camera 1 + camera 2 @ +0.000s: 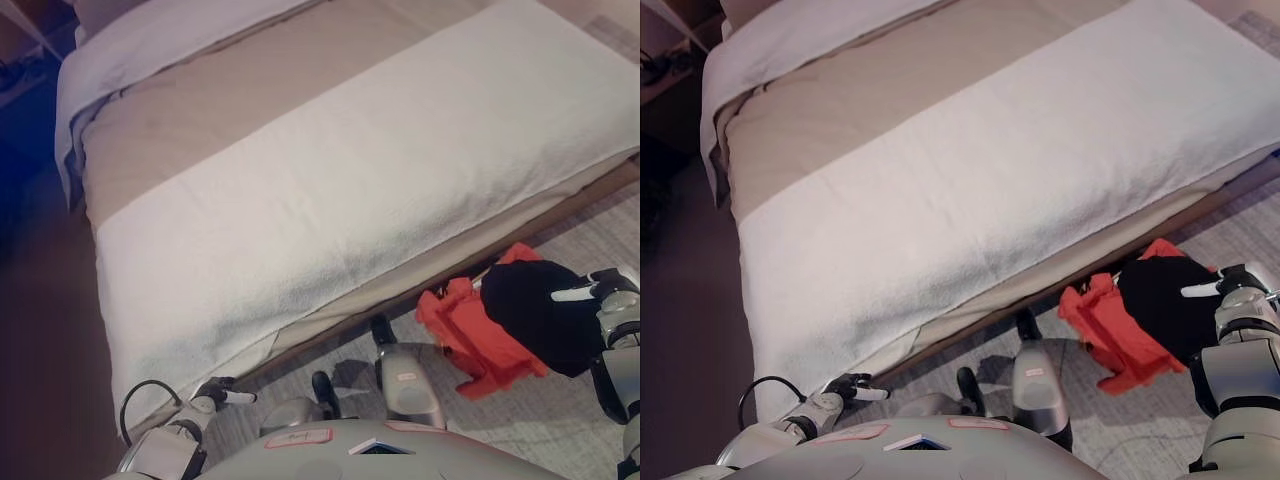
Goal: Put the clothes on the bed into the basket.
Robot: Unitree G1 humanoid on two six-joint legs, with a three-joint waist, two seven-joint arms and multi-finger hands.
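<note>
Right hand [1230,285] gripped black cloth [1160,305] over the orange garment [1115,335] beside the bed [990,190]; left hand [850,388] hung relaxed; cloth's axis unclear.

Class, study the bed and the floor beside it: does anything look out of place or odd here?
Yes. An orange garment and a black garment are off the bed, on or just above the rug, by the robot's right hand. No basket is in view. The left hand hangs by the bed's corner.
</note>
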